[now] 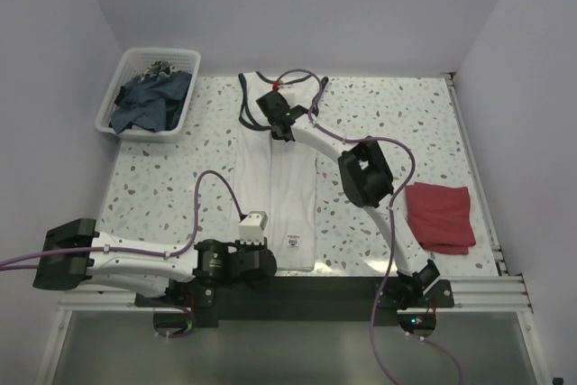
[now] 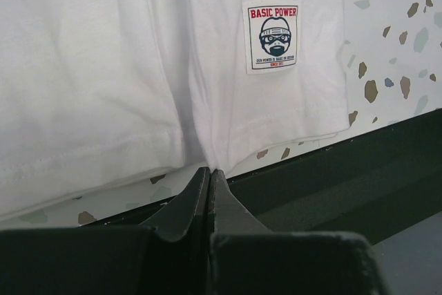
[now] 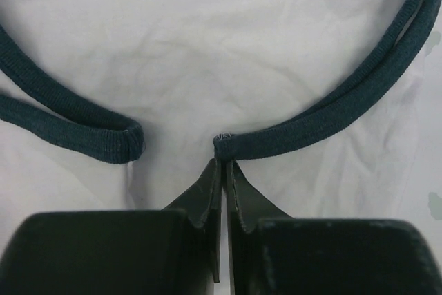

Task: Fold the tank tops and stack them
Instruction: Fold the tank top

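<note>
Closest to lens, left wrist view: black fingers of left gripper (image 2: 209,170) pressed fully together, nothing visible between them, tips on near hem of white tank top (image 1: 290,200), not far from its sewn "BASIC POWER" label (image 2: 273,36). Lies flat mid-table (image 1: 162,187), folded lengthwise into narrow strip, hem at near edge, neck at far end. At that far end, right gripper (image 3: 223,162): jaws all but closed, only a hairline slit, tips butted against navy trim (image 3: 331,112) of armhole; cloth nipped or not, cannot tell. Dark red tank top (image 1: 440,215): folded into compact square, right side of table, well apart from white one. Far-left corner: white basket (image 1: 135,62) w/ blue garments (image 1: 149,101) inside. Seems to be mid-fold on white top: lengthwise folds done, crosswise fold not yet. Next move prob. calls for firm pinch on neck end, a lift, then a carry toward hem w/o dragging layers open; after that, stacking w/ red top.
</note>
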